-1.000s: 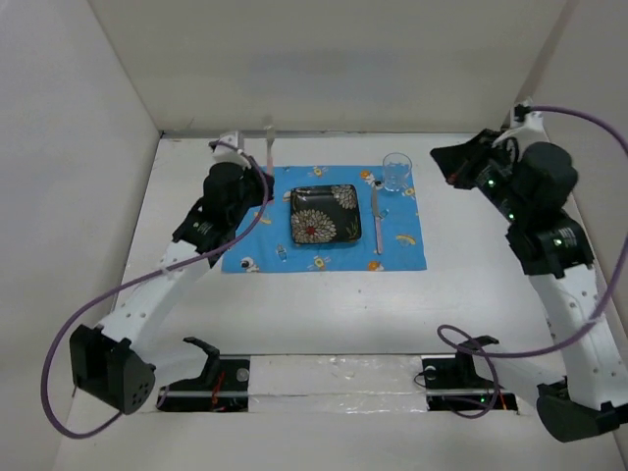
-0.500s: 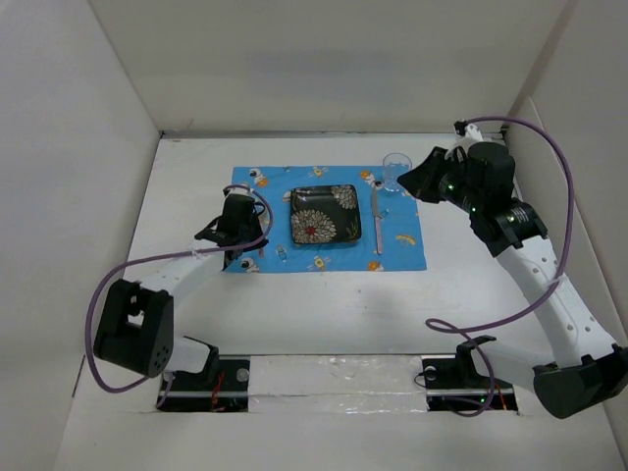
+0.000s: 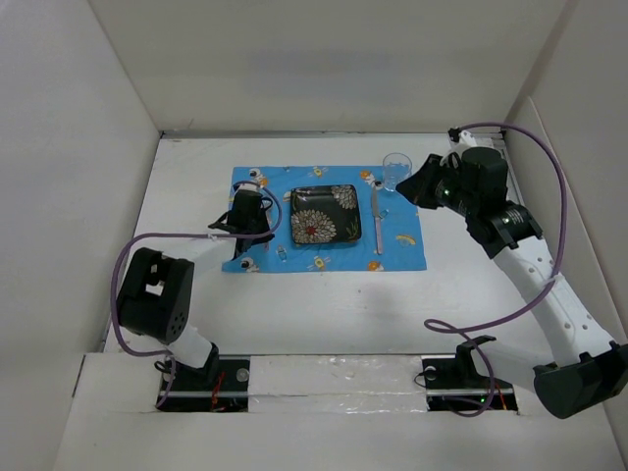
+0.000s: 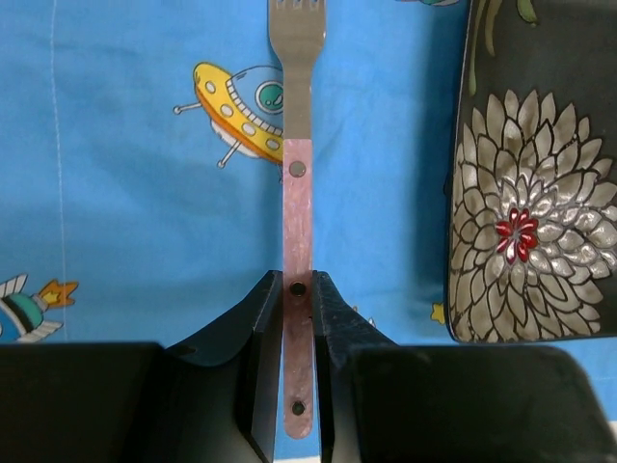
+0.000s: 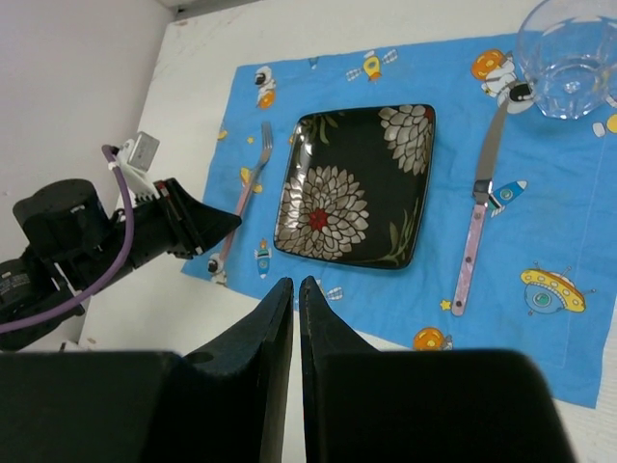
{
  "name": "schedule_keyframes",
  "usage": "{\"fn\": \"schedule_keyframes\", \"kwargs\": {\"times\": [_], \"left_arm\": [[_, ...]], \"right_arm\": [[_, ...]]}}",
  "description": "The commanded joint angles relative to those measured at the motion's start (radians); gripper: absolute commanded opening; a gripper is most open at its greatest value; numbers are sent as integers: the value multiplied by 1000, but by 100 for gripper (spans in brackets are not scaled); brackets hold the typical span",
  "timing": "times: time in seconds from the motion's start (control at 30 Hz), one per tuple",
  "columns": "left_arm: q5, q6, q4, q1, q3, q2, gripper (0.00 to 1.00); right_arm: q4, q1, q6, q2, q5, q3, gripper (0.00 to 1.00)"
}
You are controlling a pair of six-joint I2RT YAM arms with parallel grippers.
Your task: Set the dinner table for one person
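Observation:
The white dinner table (image 3: 324, 304) carries a blue cartoon-printed mat (image 3: 402, 250). On the mat lie a black square plate with flowers (image 3: 325, 214), a pink-handled knife (image 3: 376, 221) to its right and a clear glass (image 3: 396, 171) at the back right. My left gripper (image 4: 297, 285) is shut on the pink handle of a fork (image 4: 297, 193), which lies low on the mat (image 4: 135, 193) left of the plate (image 4: 525, 222), tines pointing away. My right gripper (image 5: 296, 285) is shut and empty, held high near the glass (image 5: 569, 53).
White walls enclose the table on the left, back and right. The right wrist view shows the fork (image 5: 246, 183), plate (image 5: 357, 188) and knife (image 5: 479, 217) laid out on the mat, with my left gripper (image 5: 217, 227) at the mat's near left corner.
My left arm has come down from the back left and brought the fork onto the mat left of the plate. My right arm swung in towards the glass, coming lower.

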Motion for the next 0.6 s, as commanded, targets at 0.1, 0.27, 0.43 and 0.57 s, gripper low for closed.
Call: {"fn": "schedule_keyframes", "kwargs": {"times": [0.1, 0.27, 0.43, 0.57], "left_arm": [[27, 28, 67, 5, 85, 112, 0], [-1, 18, 18, 5, 98, 142, 0], [-24, 2, -25, 5, 90, 142, 5], [-42, -2, -59, 5, 99, 142, 18]], "right_arm": [[-14, 7, -30, -18, 36, -17, 13], [-33, 7, -40, -4, 61, -21, 16], [-30, 7, -40, 2, 70, -17, 19], [-31, 7, -42, 16, 67, -8, 21]]}}
